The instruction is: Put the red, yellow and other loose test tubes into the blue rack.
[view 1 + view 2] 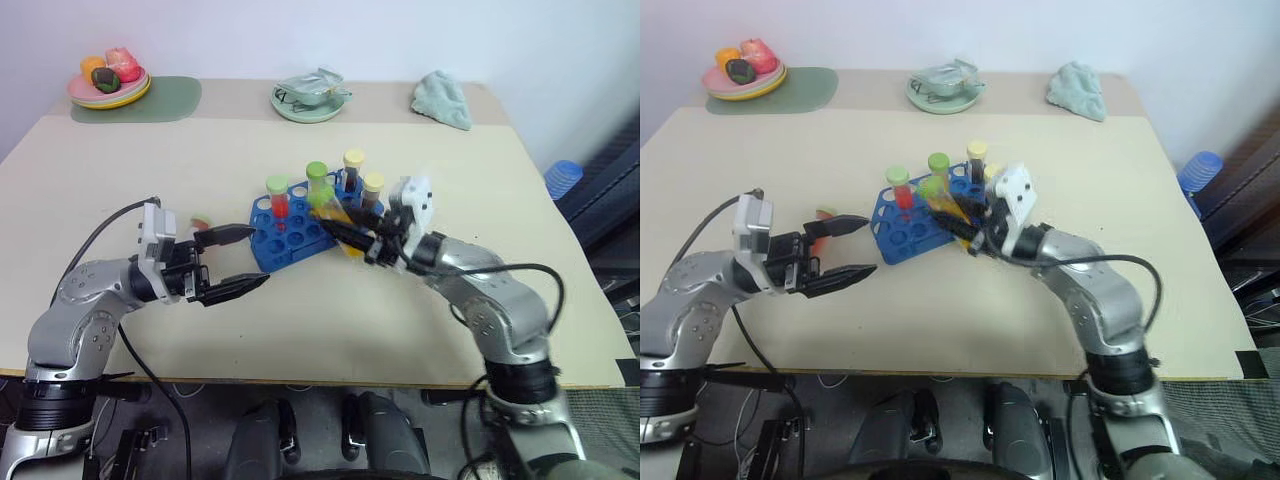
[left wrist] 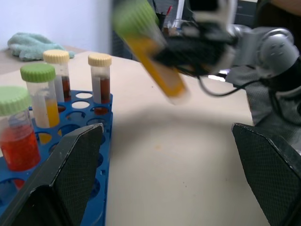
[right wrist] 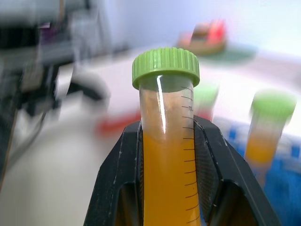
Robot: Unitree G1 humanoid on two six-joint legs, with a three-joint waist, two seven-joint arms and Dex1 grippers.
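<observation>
My right gripper [image 1: 338, 226] is shut on a clear tube of yellow liquid with a green cap [image 3: 165, 141], held tilted in the air just above the near right part of the blue rack [image 1: 288, 240]. Standing in the rack are a red tube with a green cap [image 1: 277, 196], a yellow tube with a green cap [image 1: 316, 181] and two dark tubes with pale yellow caps [image 1: 353, 166]. My left gripper [image 1: 243, 258] stands open and empty just left of the rack, pointing at it. Behind its far finger a small red tube-like thing [image 1: 201, 222] lies on the table, partly hidden.
Along the table's far edge are a plate of toy fruit [image 1: 108, 88] on a green mat [image 1: 160, 100], a pale green dish with a crumpled wrapper [image 1: 310, 100] and a green cloth [image 1: 443, 100]. A blue object [image 1: 565, 178] sits off the table's right side.
</observation>
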